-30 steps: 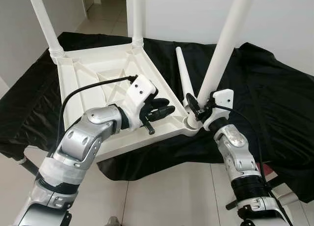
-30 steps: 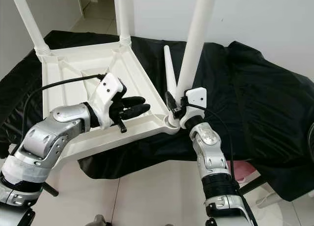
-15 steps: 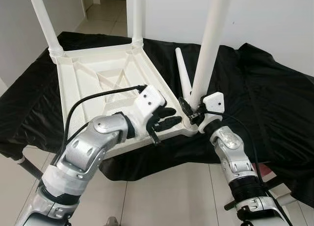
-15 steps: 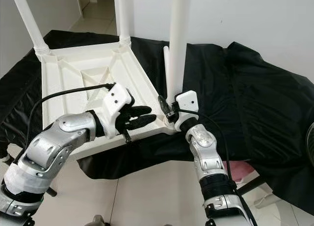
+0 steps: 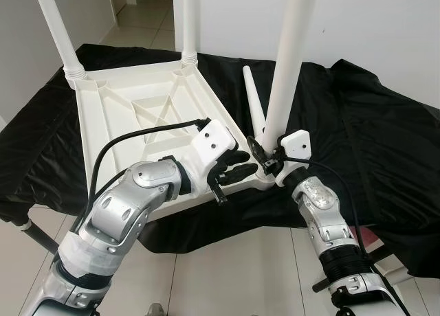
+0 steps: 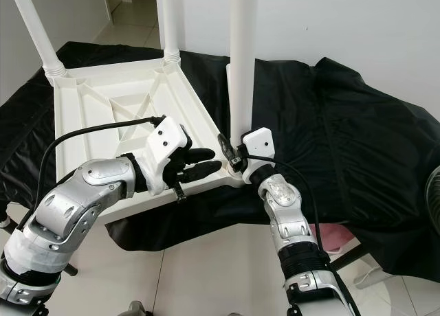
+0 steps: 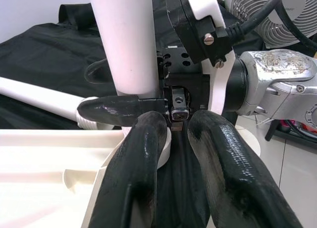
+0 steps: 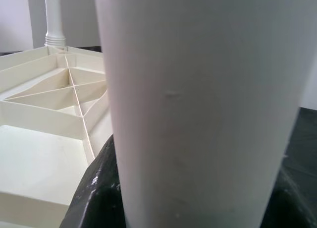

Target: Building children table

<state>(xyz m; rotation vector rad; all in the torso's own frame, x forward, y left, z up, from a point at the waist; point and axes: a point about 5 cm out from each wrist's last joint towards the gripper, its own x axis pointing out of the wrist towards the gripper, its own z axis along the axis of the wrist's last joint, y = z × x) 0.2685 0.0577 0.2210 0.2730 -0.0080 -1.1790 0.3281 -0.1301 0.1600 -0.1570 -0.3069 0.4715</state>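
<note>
Leg (image 5: 287, 62) in right gripper (image 5: 265, 153), upright

Black cloth (image 5: 357, 123) covers support; upturned white table top (image 5: 137, 110) and 1 loose leg (image 5: 253, 103) lie on it.

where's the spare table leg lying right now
The loose leg lies on the black cloth, just right of the upturned tabletop, behind the leg the right gripper holds.

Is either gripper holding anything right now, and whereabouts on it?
The right gripper holds the white table leg near its base; the left gripper holds nothing.
</note>
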